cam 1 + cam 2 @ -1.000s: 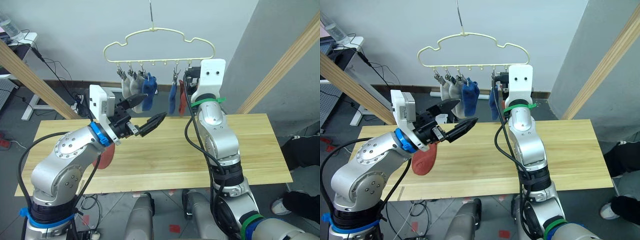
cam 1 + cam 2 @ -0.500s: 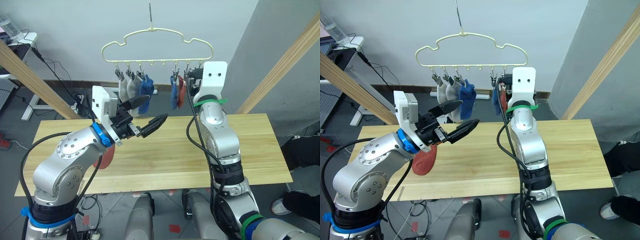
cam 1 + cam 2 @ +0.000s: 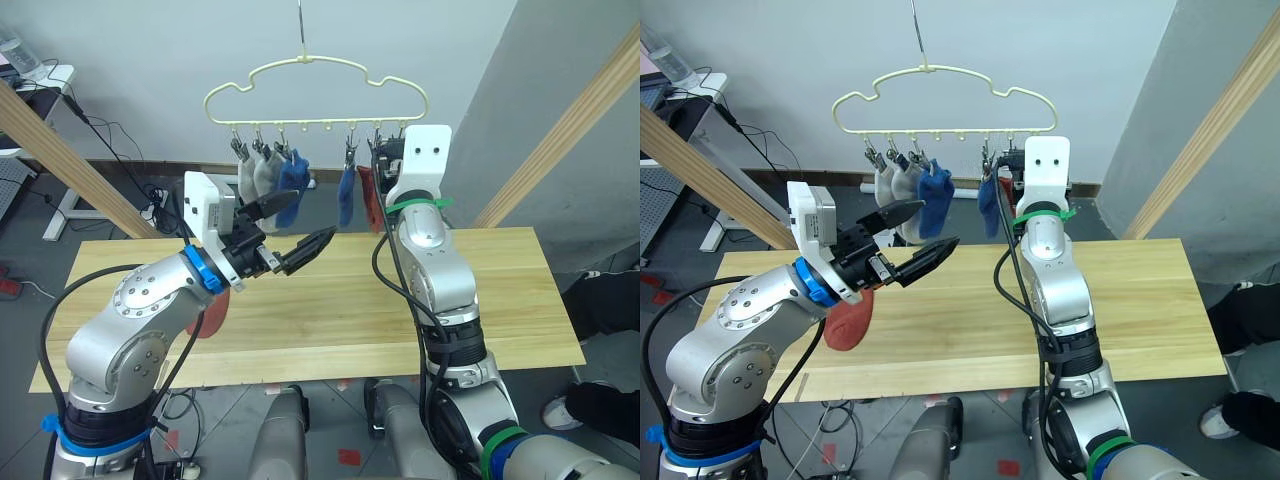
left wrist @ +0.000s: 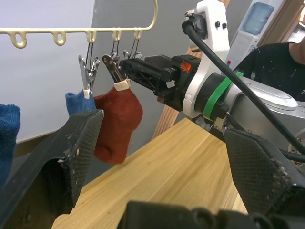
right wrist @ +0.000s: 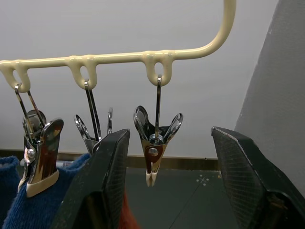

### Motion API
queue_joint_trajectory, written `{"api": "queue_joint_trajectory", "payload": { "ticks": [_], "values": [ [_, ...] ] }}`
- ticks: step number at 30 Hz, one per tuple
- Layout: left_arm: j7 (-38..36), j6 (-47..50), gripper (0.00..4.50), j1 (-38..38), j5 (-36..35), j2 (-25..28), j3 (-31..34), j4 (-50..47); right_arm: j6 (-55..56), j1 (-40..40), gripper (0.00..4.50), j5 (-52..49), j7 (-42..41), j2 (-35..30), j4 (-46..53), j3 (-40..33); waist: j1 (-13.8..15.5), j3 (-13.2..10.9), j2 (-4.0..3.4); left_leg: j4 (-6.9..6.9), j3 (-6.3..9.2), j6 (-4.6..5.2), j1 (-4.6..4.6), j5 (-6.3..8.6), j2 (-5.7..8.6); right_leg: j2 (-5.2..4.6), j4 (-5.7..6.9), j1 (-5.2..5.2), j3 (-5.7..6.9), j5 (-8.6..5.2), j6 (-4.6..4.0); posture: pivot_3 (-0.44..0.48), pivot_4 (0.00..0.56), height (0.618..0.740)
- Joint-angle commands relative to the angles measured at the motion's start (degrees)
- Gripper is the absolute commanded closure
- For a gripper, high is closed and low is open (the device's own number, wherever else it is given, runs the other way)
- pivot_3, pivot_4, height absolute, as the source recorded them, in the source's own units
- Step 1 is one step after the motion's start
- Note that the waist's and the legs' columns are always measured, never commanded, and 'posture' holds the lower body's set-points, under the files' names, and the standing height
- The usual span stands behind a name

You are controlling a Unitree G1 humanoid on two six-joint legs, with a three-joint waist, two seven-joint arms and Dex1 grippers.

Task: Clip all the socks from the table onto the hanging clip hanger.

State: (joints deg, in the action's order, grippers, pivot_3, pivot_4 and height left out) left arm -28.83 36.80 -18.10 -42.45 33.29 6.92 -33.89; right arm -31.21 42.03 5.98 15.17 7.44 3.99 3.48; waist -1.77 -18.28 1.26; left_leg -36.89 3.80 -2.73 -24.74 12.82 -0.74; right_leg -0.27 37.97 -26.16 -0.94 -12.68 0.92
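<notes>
The table [image 3: 1140, 300] is a long rectangular top of light natural wood with visible grain, running across the scene from the robot's left to its right. One rust-red sock [image 3: 848, 322] lies directly on it, near the robot's-left end and toward the front edge, partly hidden behind the left arm so only its rounded lower part shows. The rest of the wooden surface, from the middle out to the right end, shows plain boards. The table stands on a grey floor [image 3: 40, 260], and slanted pale wooden poles [image 3: 70, 165] rise behind its two ends.
</notes>
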Motion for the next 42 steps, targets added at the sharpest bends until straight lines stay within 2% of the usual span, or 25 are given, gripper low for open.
{"api": "queue_joint_trajectory", "payload": {
  "ticks": [1,2,5,7,8,11,12,22,27,33,36,39,42],
  "values": [
    [0.0,-1.3,0.00,0.3,0.1,-0.3,0.2,-2.9,2.3,2.2,1.64,0.3,0.8,1.6,1.2,0.0,0.0,0.0,0.00,0.00,0.00,0.00,0.00,0.00,0.00,0.00,0.00,0.00,0.00,0.00,0.00,0.053,0.321,0.740],
    [0.0,-1.3,0.00,0.3,0.1,-0.3,0.2,-2.9,2.5,2.4,1.64,0.3,0.7,1.6,1.2,0.1,0.0,0.0,0.00,0.00,0.00,0.00,0.00,0.00,0.00,0.00,0.00,0.00,0.00,0.00,0.00,0.053,0.321,0.740],
    [0.0,-1.5,0.00,0.3,0.3,-0.5,0.1,-2.9,2.8,2.5,2.30,0.1,0.5,1.8,1.3,0.3,0.0,0.0,0.00,0.00,0.00,0.00,0.00,0.00,0.00,0.00,0.00,0.00,0.00,0.00,0.00,0.054,0.321,0.740],
    [0.0,-1.5,0.00,0.3,0.4,-0.6,0.0,-3.0,2.9,2.5,2.94,0.0,0.5,1.8,1.3,0.3,0.0,0.0,0.00,0.00,0.00,0.00,0.00,0.00,0.00,0.00,0.00,0.00,0.00,0.00,0.00,0.054,0.319,0.740],
    [-0.1,-1.5,0.00,0.4,0.4,-0.6,0.1,-3.0,3.0,2.5,3.46,-0.1,0.4,1.8,1.3,0.3,0.0,0.0,0.00,0.00,0.00,0.00,0.00,0.00,0.00,0.00,0.00,0.00,0.00,0.00,0.00,0.055,0.319,0.740],
    [-0.1,-1.5,0.00,0.5,0.6,-0.8,0.1,-3.2,3.2,2.6,4.32,-0.2,0.3,1.9,1.3,0.3,0.0,0.0,0.00,0.00,0.00,0.00,0.00,0.00,0.00,0.00,0.00,0.00,0.00,0.00,0.00,0.054,0.320,0.740],
    [-0.1,-1.5,0.00,0.6,0.7,-0.8,0.1,-3.2,3.2,2.5,4.45,-0.2,0.3,1.9,1.4,0.4,0.0,0.0,0.00,0.00,0.00,0.00,0.00,0.00,0.00,0.00,0.00,0.00,0.00,0.00,0.00,0.056,0.318,0.740],
    [0.0,-1.2,0.00,0.9,1.0,-1.1,0.1,-3.6,3.0,2.3,4.47,0.0,0.0,1.6,1.8,0.9,0.0,0.0,0.00,-0.01,0.00,0.00,0.00,0.00,0.00,0.00,0.01,0.00,0.00,0.00,-0.01,0.054,0.325,0.740],
    [-0.7,-1.5,0.00,0.9,2.2,-0.7,-0.5,-2.9,-1.8,1.6,4.47,-3.1,-3.5,0.3,4.2,-1.4,0.0,0.0,0.00,-0.01,0.00,0.00,0.00,0.00,0.00,0.00,0.02,0.00,0.00,0.00,-0.01,0.045,0.331,0.740],
    [-2.8,-2.1,0.00,3.3,3.6,-0.1,-0.4,-2.0,-13.8,2.5,4.47,-12.1,-11.4,-4.5,11.0,-8.7,0.1,0.0,-0.01,0.00,0.01,0.00,0.00,0.00,-0.02,-0.03,0.00,0.01,-0.01,0.00,-0.01,0.031,0.336,0.740],
    [-4.1,-3.9,0.00,5.6,5.7,0.1,-0.5,-0.9,-24.2,3.9,4.47,-19.0,-16.8,-8.4,15.2,-12.7,0.0,0.0,-0.02,-0.01,0.00,0.01,0.00,0.00,-0.02,-0.03,0.00,0.01,-0.01,0.00,-0.01,0.014,0.343,0.740],
    [-4.7,-5.7,0.00,8.8,8.5,0.5,-0.6,0.8,-42.1,8.0,4.47,-28.1,-17.6,-7.6,19.4,-23.6,-0.1,0.0,-0.06,0.00,0.01,0.02,0.01,0.01,-0.03,-0.02,0.02,0.01,0.00,0.00,-0.02,-0.001,0.348,0.740],
    [-4.8,-7.2,0.00,11.0,10.6,0.3,-0.5,2.4,-53.3,13.3,4.47,-30.9,-15.5,-3.6,20.1,-33.6,-0.1,0.0,-0.08,0.01,0.02,0.02,0.01,0.01,-0.04,0.00,0.03,0.00,0.02,-0.01,-0.04,-0.001,0.348,0.740]
  ]
}}
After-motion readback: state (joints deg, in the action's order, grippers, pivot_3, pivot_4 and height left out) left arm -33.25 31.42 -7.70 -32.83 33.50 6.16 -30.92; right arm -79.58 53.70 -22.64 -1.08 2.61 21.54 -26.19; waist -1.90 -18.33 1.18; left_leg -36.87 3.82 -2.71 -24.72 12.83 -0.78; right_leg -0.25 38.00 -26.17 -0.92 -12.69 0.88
